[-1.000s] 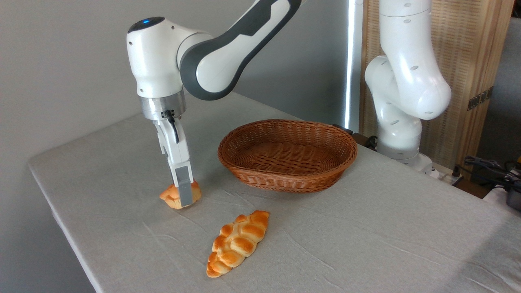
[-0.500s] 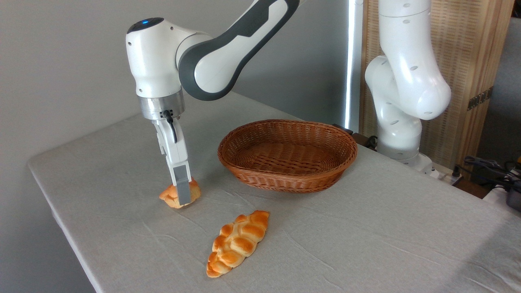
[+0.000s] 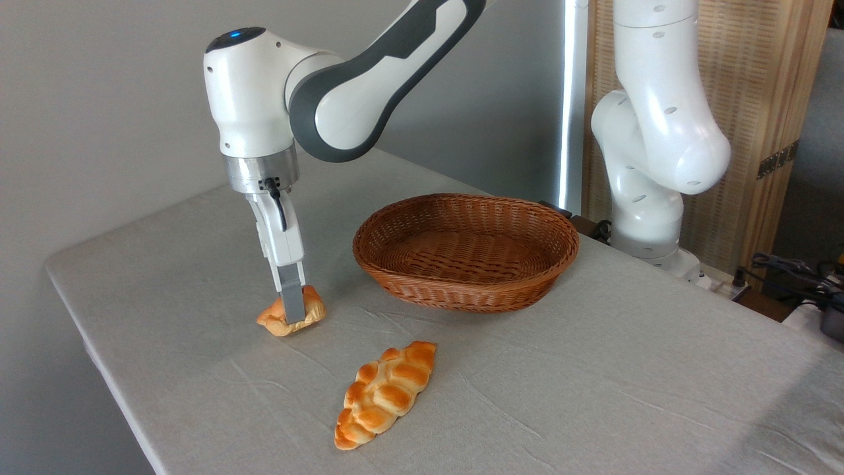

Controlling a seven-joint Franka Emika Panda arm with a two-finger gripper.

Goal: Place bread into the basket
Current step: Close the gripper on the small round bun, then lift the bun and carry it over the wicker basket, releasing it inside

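**Bun gripped on the tabletop**

Gripped since the earlier frame, the bread [image 3: 290, 316] sits pinched in the closed hand [image 3: 293, 318], left of the braided loaf [image 3: 384, 394]. It looks light and squashy; a mid-body pinch suits. Farther back waits the basket [image 3: 465, 251].

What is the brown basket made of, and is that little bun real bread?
The basket looks like woven wicker, reddish-brown with a slight sheen; its crossing strands show. The bun has a glossy orange top and paler base. That even shine could be glaze or plastic, so I cannot tell if it is real.
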